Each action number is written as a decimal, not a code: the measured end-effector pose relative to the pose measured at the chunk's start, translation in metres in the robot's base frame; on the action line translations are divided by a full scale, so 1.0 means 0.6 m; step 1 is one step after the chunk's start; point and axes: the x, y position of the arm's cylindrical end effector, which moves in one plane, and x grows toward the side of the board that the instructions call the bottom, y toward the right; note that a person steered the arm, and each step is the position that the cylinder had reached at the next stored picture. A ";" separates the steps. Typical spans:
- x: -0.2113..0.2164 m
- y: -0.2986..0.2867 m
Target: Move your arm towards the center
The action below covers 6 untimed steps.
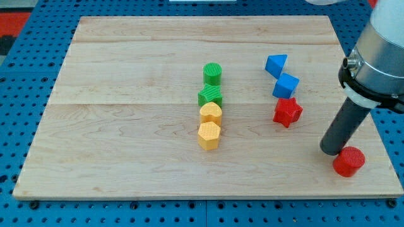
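Note:
My tip (330,150) rests on the wooden board (126,126) near the view's bottom right, just left of and above a red cylinder (349,161), touching or nearly touching it. A red star (287,111) lies up and to the left of the tip. Above it are a blue cube (286,85) and a blue triangular block (276,64). Near the board's middle, a column runs from top to bottom: a green cylinder (213,73), a green star-like block (211,96), a yellow heart-like block (211,114) and a yellow hexagon (209,135).
The board lies on a blue pegboard table (19,75). The arm's grey body (379,57) hangs over the board's right edge.

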 end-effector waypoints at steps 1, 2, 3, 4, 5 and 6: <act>0.011 0.008; 0.014 0.014; 0.015 0.017; 0.015 -0.018; 0.014 -0.087; 0.001 -0.160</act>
